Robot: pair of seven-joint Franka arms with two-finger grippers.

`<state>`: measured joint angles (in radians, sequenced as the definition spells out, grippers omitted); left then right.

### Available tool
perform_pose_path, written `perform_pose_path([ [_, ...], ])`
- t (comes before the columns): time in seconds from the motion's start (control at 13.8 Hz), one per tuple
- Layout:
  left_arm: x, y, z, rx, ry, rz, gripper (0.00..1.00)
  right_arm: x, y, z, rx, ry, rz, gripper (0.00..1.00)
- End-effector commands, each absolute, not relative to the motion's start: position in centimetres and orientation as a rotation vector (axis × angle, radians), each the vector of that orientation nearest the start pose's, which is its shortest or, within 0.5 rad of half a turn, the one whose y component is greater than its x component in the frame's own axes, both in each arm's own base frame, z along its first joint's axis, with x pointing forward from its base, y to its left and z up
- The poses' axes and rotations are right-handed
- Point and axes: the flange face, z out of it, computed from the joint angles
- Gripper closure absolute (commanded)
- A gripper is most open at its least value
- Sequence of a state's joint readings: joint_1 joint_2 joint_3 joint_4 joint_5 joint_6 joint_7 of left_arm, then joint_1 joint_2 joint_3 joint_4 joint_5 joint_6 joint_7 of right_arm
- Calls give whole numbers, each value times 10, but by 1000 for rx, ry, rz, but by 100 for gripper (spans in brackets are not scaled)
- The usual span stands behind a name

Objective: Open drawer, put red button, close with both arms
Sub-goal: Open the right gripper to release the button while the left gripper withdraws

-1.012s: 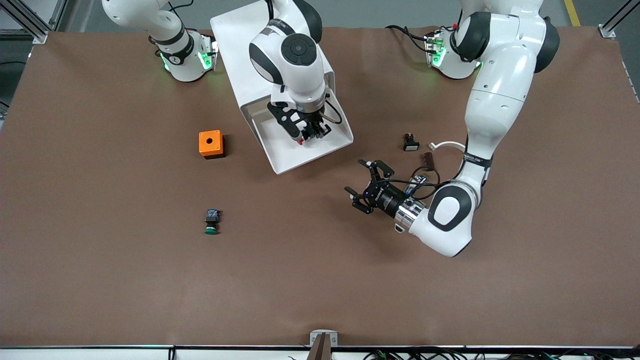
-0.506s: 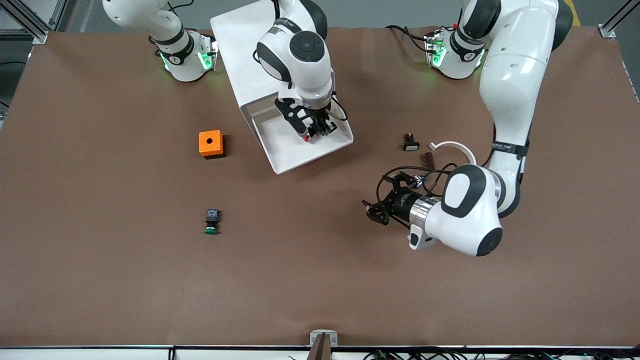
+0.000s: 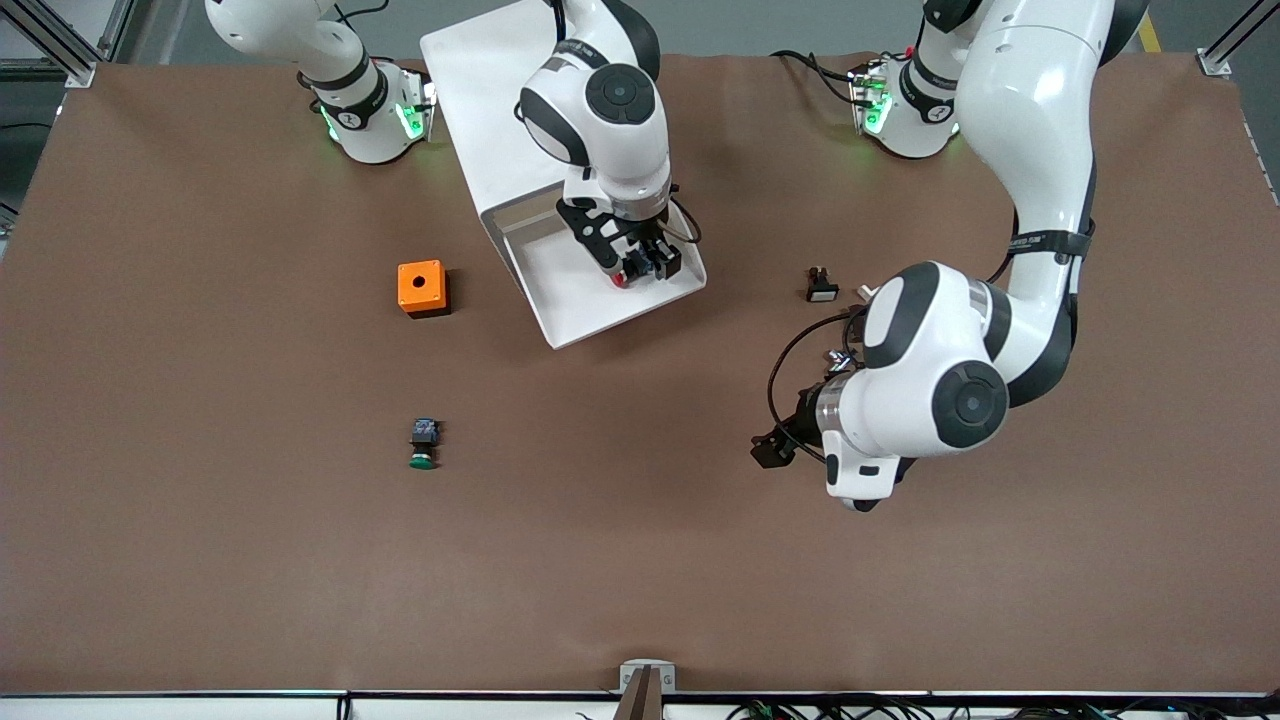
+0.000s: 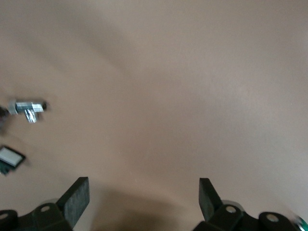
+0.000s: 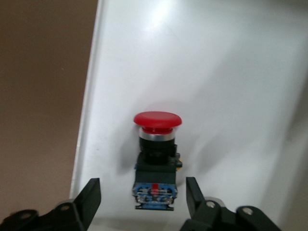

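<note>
The drawer (image 3: 575,300) stands pulled out of the white cabinet (image 3: 490,90), its white floor (image 5: 216,72) bare except for the red button. The red button (image 5: 156,159) lies on its side in the drawer, red cap pointing away from my right gripper, and shows as a red spot (image 3: 622,281) in the front view. My right gripper (image 5: 142,190) is open just over it, one finger on each side of the blue-and-black body, not touching. My left gripper (image 4: 143,185) is open and empty over bare brown table (image 3: 772,450), toward the left arm's end.
An orange box with a round hole (image 3: 421,288) sits beside the drawer toward the right arm's end. A green-capped button (image 3: 424,445) lies nearer the front camera. A small black-and-white part (image 3: 821,286) and a metal piece (image 4: 29,108) lie by the left arm.
My right gripper has opened and let go of the red button, which now lies in the drawer. The left arm has swung round, carrying its open gripper away from the drawer.
</note>
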<state>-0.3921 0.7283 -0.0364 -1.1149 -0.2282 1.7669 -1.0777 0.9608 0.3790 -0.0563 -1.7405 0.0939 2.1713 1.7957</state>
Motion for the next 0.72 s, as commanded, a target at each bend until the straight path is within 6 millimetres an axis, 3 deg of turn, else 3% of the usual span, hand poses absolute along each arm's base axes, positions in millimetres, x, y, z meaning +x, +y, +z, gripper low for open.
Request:
perform_pose_path([
  [0.0, 666, -331, 389, -3051, -1011, 165, 0, 435, 505, 405, -2820, 1275, 88, 0],
  [0.14, 666, -340, 387, -3071, -994, 105, 0, 462, 480, 431, -2898, 1174, 112, 0],
  [0.36, 655, -368, 379, -3054, -887, -12, 0, 497, 419, 453, -3017, 974, 175, 0],
  [0.65, 632, -405, 362, -3050, -793, -2, 0, 529, 343, 483, -3077, 760, 209, 0],
])
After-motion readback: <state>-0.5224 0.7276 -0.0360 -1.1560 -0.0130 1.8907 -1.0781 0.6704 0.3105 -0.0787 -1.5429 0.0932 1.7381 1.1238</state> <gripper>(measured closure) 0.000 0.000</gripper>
